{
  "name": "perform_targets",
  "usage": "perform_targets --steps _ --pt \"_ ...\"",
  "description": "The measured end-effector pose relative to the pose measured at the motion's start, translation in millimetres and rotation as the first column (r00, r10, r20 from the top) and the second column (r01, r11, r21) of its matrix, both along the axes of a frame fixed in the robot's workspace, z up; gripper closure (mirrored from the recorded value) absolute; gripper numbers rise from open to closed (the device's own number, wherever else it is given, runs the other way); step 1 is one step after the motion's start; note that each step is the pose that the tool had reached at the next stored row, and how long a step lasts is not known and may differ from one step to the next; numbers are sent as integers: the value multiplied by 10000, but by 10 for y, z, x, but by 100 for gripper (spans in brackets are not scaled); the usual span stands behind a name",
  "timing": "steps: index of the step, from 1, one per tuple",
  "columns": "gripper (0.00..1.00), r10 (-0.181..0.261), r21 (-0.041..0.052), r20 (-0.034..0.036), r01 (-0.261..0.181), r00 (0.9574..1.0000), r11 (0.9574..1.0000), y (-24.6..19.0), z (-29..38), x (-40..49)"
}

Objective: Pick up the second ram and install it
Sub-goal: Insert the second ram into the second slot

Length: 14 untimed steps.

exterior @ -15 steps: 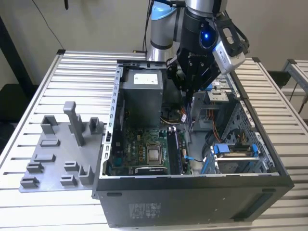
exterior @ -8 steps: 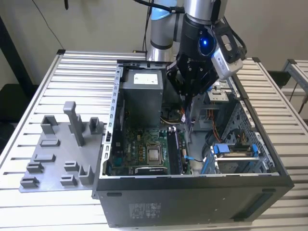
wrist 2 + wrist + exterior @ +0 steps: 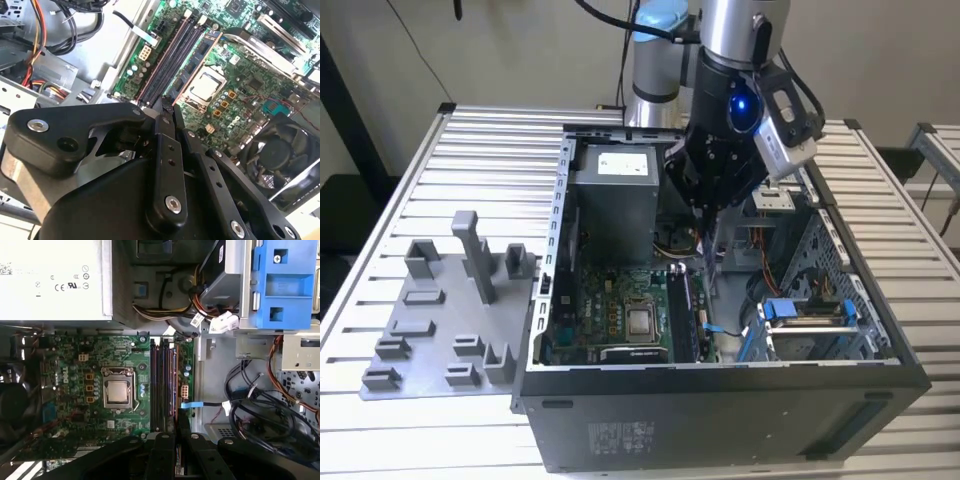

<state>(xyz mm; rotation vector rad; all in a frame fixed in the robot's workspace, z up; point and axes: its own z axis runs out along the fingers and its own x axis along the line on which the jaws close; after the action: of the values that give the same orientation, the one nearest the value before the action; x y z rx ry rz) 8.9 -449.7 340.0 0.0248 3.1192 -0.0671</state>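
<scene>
1. Slatted metal worktop (image 3: pixel 400 200); open computer case (image 3: pixel 720 420) lying on it, inside facing up. Light-grey holder tray (image 3: pixel 430 345) with upright blocks just beside the case, on the exterior view's left.
2. Arm reaching down from the far side into the case; gripper (image 3: pixel 706 215) low over the motherboard (image 3: pixel 610 300), right of the power supply (image 3: pixel 615 190) in the exterior view.
3. Jaws pressed nearly together in both wrist views, pinching a thin dark strip: the second ram (image 3: pixel 167 103). Dark chips visible along its face in the second wrist view.
4. Second ram held above nearly the whole length of the black memory slots (image 3: pixel 161 385), roughly in line with them. Cannot tell whether its lower edge touches a slot.
5. Processor socket (image 3: pixel 119 390) just beside the slots. Bundle of black cables (image 3: pixel 260 410) on the slots' other side, well apart from the socket.
6. Blue drive bracket (image 3: pixel 282 280) and grey drive cage beyond the cables. Round black fan (image 3: pixel 272 150) beside the socket in the second wrist view.
</scene>
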Motion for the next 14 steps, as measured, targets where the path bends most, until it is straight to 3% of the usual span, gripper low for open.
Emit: perform_targets --steps 5,11,14 --pt "86 3 -87 1 -3 10000 10000 41 -90 1" --pt "86 4 -261 1 -4 10000 9997 42 -180 1" --pt "86 4 -273 2 -3 10000 9996 43 -235 -2"
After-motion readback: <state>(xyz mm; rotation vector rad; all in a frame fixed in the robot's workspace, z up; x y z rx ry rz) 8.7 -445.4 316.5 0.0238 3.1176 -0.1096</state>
